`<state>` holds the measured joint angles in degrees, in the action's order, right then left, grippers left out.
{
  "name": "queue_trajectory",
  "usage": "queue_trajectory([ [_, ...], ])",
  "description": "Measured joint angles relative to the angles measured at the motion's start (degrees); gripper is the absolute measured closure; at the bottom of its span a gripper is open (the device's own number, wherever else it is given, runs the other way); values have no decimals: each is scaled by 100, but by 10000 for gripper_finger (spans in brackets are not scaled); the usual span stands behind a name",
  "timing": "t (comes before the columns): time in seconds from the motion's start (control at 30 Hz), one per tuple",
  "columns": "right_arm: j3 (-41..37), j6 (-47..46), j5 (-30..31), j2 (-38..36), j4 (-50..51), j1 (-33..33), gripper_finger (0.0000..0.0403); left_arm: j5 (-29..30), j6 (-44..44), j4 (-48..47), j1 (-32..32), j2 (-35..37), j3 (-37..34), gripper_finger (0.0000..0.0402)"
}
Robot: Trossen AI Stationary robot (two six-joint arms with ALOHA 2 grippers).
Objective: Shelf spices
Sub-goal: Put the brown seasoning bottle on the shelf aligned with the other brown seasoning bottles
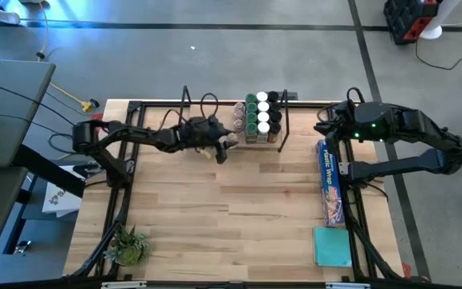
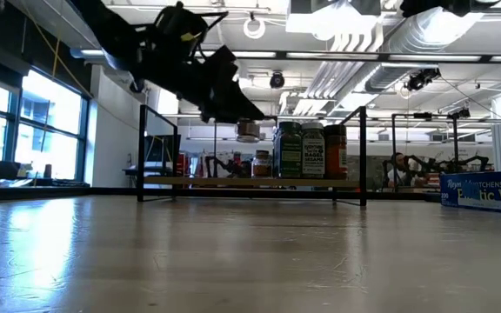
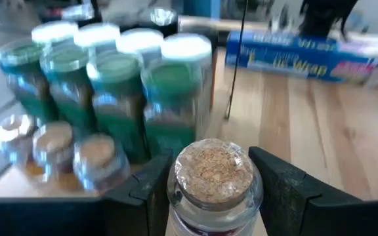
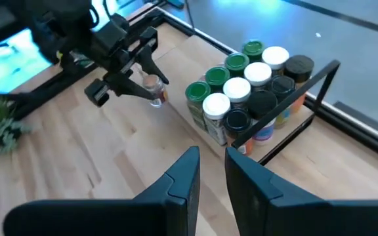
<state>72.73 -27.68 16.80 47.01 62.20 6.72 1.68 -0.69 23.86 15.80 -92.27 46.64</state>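
Note:
My left gripper (image 1: 224, 147) reaches in from the table's left and is shut on a small clear glass jar (image 3: 214, 176) with a cork-coloured top. It hovers just on the near side of the shelf (image 2: 233, 183), a pale board with black wire ends. Several spice jars (image 1: 261, 118) with green, white, dark and clear lids stand packed at the shelf's right end. My right gripper (image 4: 212, 164) waits raised by the table's far right, fingers a little apart, holding nothing. My left gripper pinches the jar's upper body just under its lid (image 3: 176, 196) between its two fingers (image 3: 143, 193), one on each side. The fingers slant down from the table's left. The jar (image 2: 248, 130) is upright and lifted clear, above the level of the shelf board.
A long blue plastic-wrap box (image 1: 330, 181) lies along the right edge, with a teal pad (image 1: 331, 245) nearer. A small spiky green plant (image 1: 128, 246) sits at the near left corner. Black tube framing (image 1: 119, 172) edges the table. Bare wood fills the table's middle.

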Motion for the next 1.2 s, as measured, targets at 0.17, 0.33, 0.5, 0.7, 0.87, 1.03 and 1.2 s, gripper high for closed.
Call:
queue_trajectory([
  [0.17, 0, -393, 125, 236, -53, 0, 337, -342, -366, 556, 280, -559, 9, 237],
  [0.33, 0, -771, 125, 487, -137, 0, 337, -502, -410, 1148, 390, -896, 28, 237],
  [0.5, 0, -848, 98, 634, -397, -1, 337, -404, -449, 1368, 414, -1146, 38, 214],
  [0.7, 0, -842, 81, 690, -475, 0, 337, -371, -549, 1377, 416, -1320, 43, 200],
  [0.87, 0, -841, 81, 692, -475, 0, 337, -437, -558, 1374, 435, -1433, 45, 197],
  [1.03, 0, -957, 81, 694, -473, -1, 337, -407, -626, 1395, 557, -1435, 45, 196],
  [1.2, 0, -960, 81, 698, -471, -2, 337, -356, -739, 1665, 679, -1435, 45, 195],
])
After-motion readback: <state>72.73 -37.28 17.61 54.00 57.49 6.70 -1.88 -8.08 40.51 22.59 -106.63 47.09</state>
